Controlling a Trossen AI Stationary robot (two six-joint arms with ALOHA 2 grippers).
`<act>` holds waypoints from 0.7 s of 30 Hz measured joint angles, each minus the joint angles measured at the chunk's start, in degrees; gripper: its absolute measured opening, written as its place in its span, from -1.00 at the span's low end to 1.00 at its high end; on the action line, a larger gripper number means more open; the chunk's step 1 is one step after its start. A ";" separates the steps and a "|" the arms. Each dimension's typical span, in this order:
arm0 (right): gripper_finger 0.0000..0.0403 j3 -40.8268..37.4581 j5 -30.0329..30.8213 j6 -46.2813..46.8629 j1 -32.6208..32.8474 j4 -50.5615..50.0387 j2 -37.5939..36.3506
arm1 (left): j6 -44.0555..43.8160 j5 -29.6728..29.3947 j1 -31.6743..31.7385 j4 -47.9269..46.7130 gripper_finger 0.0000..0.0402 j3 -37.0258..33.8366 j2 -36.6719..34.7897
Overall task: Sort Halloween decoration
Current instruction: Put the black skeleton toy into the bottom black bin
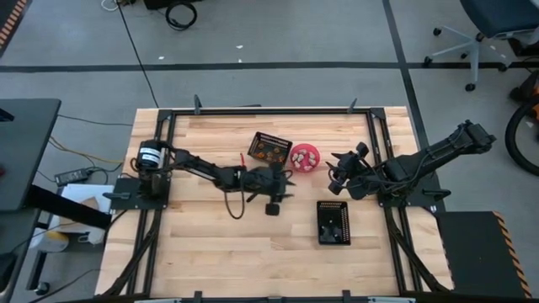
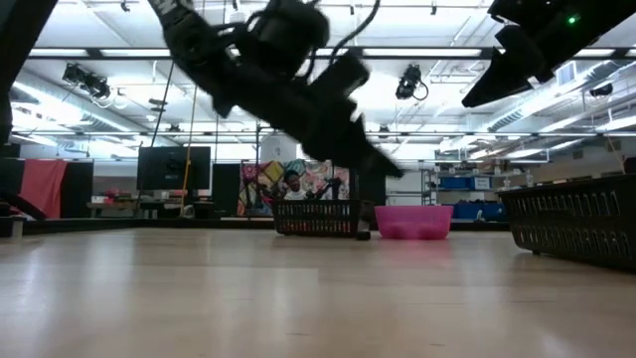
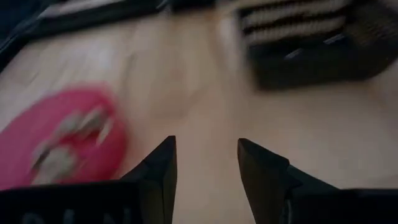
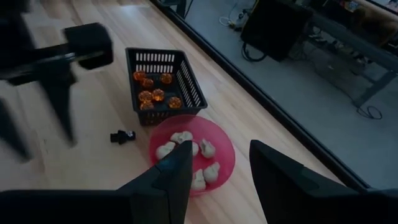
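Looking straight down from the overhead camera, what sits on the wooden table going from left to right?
Left gripper → basket of orange trinkets → pink bowl → basket of black trinkets → right gripper. The two grippers are close to their neighbours.

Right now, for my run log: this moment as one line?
left gripper open, empty, above table | right gripper open to the right of pink bowl | black trinket loose on table

The wooden counter point(image 1: 210, 244) carries two black mesh baskets point(image 1: 271, 147) point(image 1: 333, 223), a pink bowl point(image 1: 305, 156) and one loose black trinket point(image 4: 122, 136).
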 joint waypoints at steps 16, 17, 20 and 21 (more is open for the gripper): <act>-0.19 0.00 -0.18 -0.25 0.00 0.99 0.00 | -14.15 -19.02 -0.28 -3.48 -0.30 -5.15 0.19; -0.19 0.00 -0.18 -0.25 0.00 1.14 0.00 | -14.72 -19.30 -0.44 -3.37 -0.30 -5.16 0.19; -0.19 0.00 -0.19 -0.25 0.00 1.45 0.01 | -16.25 -19.28 -0.46 -2.68 -0.30 -4.82 1.33; -0.19 0.00 -0.25 -0.27 0.00 1.58 0.02 | -16.48 -19.30 -0.41 -3.09 -0.30 -4.87 1.66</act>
